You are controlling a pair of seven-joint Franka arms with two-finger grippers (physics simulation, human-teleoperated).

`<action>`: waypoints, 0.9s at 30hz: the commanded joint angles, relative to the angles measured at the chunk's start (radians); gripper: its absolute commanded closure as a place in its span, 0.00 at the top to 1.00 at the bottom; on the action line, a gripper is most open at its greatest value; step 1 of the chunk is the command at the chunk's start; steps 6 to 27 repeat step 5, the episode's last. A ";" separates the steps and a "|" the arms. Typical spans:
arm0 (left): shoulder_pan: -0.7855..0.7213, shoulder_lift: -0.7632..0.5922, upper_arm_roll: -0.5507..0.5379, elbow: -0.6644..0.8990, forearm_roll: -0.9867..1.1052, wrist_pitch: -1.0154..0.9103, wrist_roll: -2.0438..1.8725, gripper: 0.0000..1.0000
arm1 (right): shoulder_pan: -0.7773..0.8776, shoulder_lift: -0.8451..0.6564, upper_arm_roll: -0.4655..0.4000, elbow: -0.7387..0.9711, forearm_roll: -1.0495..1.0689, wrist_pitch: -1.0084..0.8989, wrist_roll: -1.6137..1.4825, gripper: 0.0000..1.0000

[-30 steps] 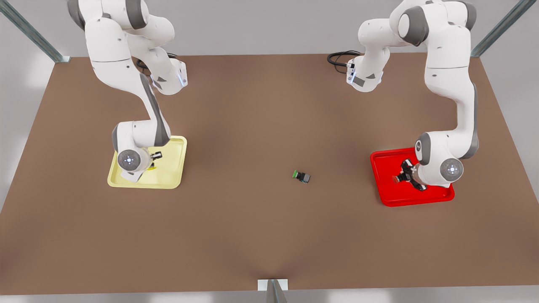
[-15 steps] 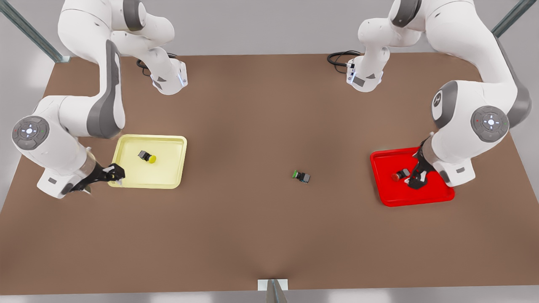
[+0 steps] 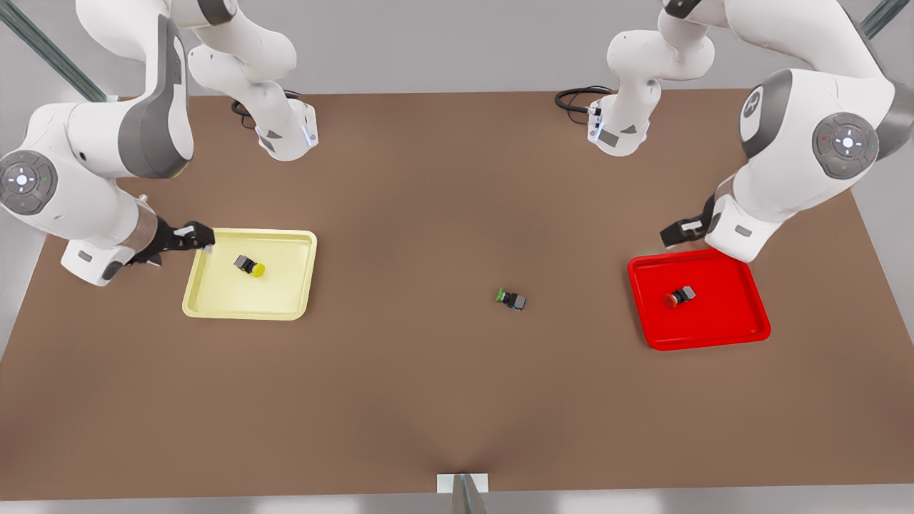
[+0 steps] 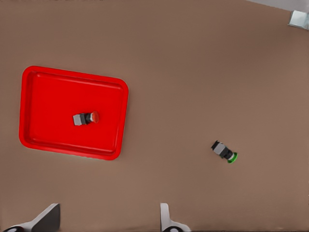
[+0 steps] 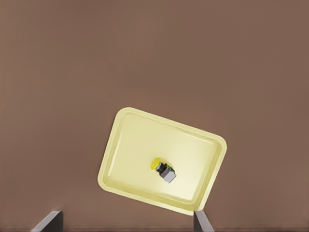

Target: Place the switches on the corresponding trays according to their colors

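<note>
**Both switches lying in their trays, claws empty**

The yellow switch is lying on its side inside the yellow tray, near the tray's middle. The red switch is lying on its side in the red tray, also close to the centre. A green switch is resting on the bare worktop between the two trays, well apart from both.

The right claw — the one at the front view's left — is hanging just off the yellow tray's far corner, pinching nothing. In the right wrist view its fingertips are standing wide apart, with the yellow tray and yellow switch between them farther off.

The left claw — at the front view's right — is hovering just beyond the red tray's far edge, holding nothing. In the left wrist view its fingertips are spread, looking over the red tray, the red switch and the green switch.
</note>
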 commanded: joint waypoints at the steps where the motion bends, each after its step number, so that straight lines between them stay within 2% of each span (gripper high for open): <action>1: 0.004 -0.001 0.001 0.003 -0.024 -0.013 0.605 1.00 | -0.003 -0.009 0.004 -0.013 -0.010 -0.009 0.087 1.00; 27: 0.009 -0.001 0.004 0.003 -0.023 -0.013 0.603 1.00 | -0.001 -0.008 0.002 -0.012 -0.010 -0.009 0.085 1.00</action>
